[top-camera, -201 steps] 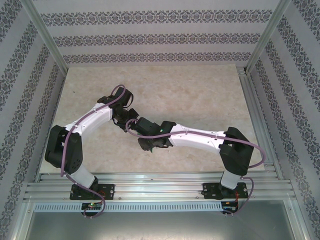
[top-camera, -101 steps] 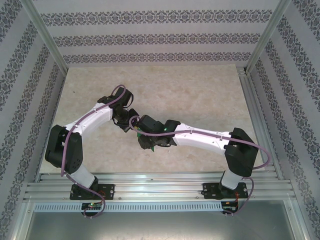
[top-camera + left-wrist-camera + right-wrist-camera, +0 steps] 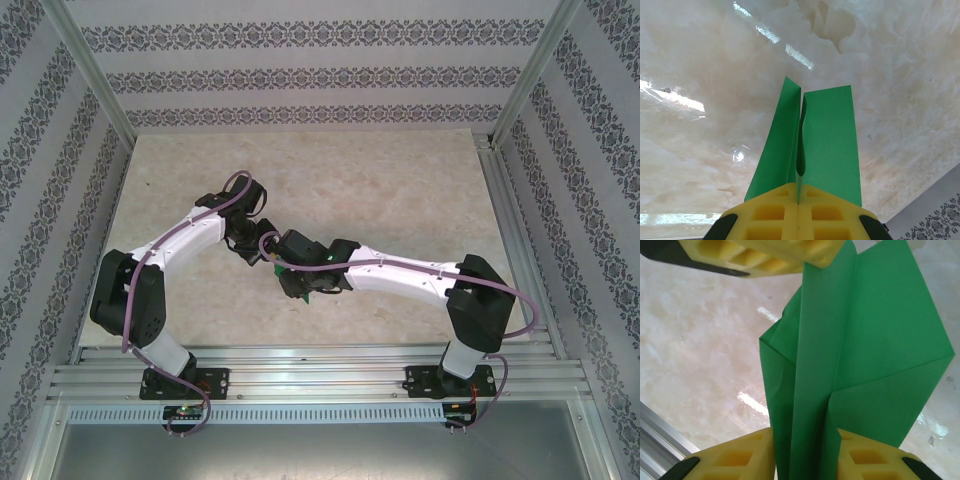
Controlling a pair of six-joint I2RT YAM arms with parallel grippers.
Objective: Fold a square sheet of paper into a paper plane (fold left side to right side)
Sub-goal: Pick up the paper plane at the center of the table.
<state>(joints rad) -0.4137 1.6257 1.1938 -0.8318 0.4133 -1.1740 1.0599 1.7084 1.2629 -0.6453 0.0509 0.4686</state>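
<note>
Nothing here can be read from where I stand: no words, numbers, brand marks or signs that I can make out. The small dark circuit boards at the foot of the arms, by the near rail, are too small to tell whether anything is printed on them.

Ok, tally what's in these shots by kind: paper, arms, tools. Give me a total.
Green paper: 1
Arms, left arm and right arm: 2
Tools, left tool and right tool: 2
Total: 5
</note>
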